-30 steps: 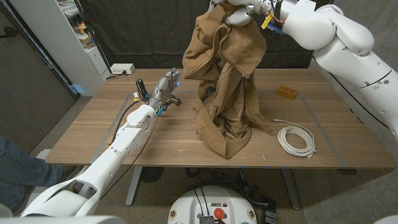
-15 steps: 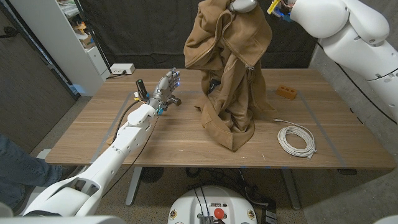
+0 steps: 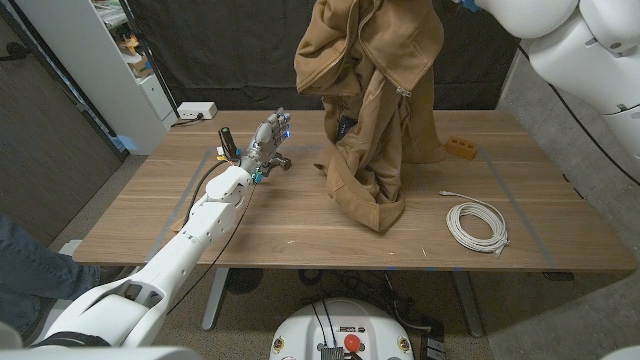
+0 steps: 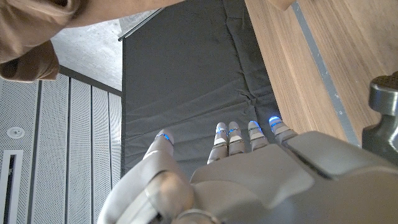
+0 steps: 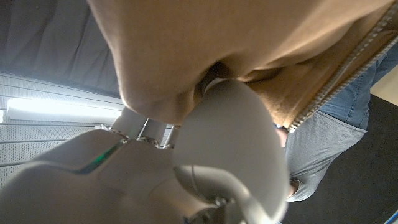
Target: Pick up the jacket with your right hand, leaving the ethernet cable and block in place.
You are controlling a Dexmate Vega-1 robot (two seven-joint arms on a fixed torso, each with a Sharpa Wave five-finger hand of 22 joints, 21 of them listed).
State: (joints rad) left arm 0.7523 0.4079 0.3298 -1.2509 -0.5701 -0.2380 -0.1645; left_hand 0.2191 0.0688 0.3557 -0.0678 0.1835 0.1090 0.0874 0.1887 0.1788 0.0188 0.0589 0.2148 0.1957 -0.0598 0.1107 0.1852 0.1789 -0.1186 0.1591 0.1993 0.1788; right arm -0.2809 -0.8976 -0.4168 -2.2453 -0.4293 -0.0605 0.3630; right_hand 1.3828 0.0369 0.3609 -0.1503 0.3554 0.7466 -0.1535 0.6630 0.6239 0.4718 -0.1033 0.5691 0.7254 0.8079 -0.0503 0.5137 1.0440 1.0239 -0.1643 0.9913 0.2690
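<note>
Right hand (image 5: 186,155) fingers clamped in jacket (image 3: 372,100) collar fabric — jacket hangs high, hem seemingly just grazing tabletop (image 3: 280,215). Left hand (image 3: 268,140) fingers apart, holding nothing. Ethernet cable (image 3: 477,224), block (image 3: 461,147) undisturbed. Judged: lift nearly done — hem left to clear.

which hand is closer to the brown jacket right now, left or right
Right. The right hand grips the jacket, holding it up over the table. The left hand holds nothing, fingers apart, over the table beside the jacket and clear of the cloth.
</note>
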